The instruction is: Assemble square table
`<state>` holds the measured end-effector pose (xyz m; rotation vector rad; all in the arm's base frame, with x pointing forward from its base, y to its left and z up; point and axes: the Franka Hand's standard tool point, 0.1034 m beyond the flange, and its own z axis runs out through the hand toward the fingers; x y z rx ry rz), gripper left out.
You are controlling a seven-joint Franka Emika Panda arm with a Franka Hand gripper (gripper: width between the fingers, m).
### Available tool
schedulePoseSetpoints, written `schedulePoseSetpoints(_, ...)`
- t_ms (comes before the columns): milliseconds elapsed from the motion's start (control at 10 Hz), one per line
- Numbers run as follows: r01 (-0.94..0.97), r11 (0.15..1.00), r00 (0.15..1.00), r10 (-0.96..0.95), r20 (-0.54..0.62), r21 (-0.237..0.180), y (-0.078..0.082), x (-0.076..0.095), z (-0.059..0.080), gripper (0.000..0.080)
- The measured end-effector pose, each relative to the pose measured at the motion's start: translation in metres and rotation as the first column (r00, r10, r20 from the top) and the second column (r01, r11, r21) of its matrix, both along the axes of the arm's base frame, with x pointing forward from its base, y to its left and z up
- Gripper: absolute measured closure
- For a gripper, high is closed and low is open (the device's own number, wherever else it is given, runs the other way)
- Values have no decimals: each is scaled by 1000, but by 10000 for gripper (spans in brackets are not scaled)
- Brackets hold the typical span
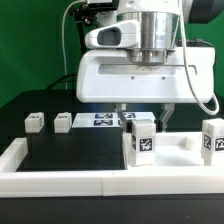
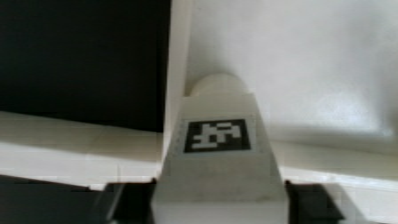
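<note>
At the exterior view's left a small white plastic tagged block leg (image 1: 35, 121) and a second leg (image 1: 63, 121) sit loose on the black counter (image 1: 70, 148), well apart from the arm; the marker board (image 1: 104, 118) lies just to their right. At centre, my end effector (image 2: 217, 200) is partly closed: its dark fingers (image 2: 128, 200) meet both flanks of a third leg (image 2: 217, 135) with no gap showing, so I judge it gripped. That leg's long axis runs straight down from the end effector. The large white square plastic slab (image 1: 178, 150) lies directly rightward, against the long white border rail (image 1: 60, 178); a fourth leg (image 1: 212, 140) stands near its far edge.
</note>
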<state>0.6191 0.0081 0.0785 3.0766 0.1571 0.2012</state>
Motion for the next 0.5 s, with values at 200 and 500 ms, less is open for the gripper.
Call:
schedulePoseSetpoints(200,30,1000,1000,-30,1,5,0,0,0,508)
schedulePoseSetpoints(500,235,971,972,-236,7,35,0,0,-1,508)
